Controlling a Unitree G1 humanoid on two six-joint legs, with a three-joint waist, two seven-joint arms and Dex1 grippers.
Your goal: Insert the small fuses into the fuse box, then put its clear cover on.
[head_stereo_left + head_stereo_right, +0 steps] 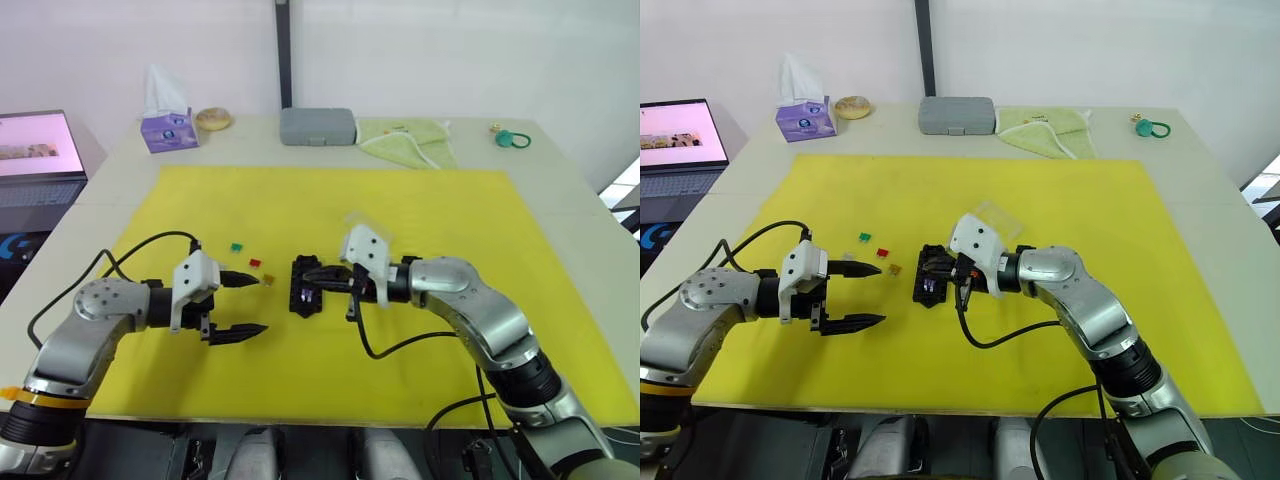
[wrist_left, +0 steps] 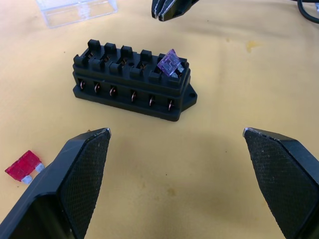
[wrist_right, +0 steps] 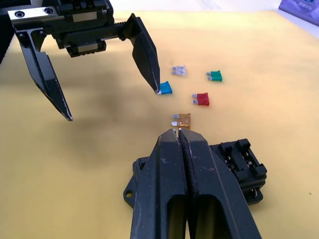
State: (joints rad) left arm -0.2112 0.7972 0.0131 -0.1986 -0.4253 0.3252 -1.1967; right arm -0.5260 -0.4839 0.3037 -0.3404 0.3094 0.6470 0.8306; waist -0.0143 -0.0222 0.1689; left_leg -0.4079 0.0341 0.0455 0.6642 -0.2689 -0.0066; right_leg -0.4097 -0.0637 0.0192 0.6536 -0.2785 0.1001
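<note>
Black box (image 2: 132, 84): on the yellow mat (image 1: 450, 230), 1 purple fuse (image 2: 169, 63) tilted in an end slot.
Left gripper (image 1: 240, 305): wide open, empty (beside loose fuses).
Right gripper (image 3: 178, 134): fingers pressed together, empty, over the box.
Cover (image 2: 77, 10): just behind the box.

Readable text: I find none | laptop screen (image 1: 678, 135): content shows but I can't make out any words | tissue box (image 1: 168, 130): printing too small for me to read | fuse box (image 2: 130, 79): I see no markings
</note>
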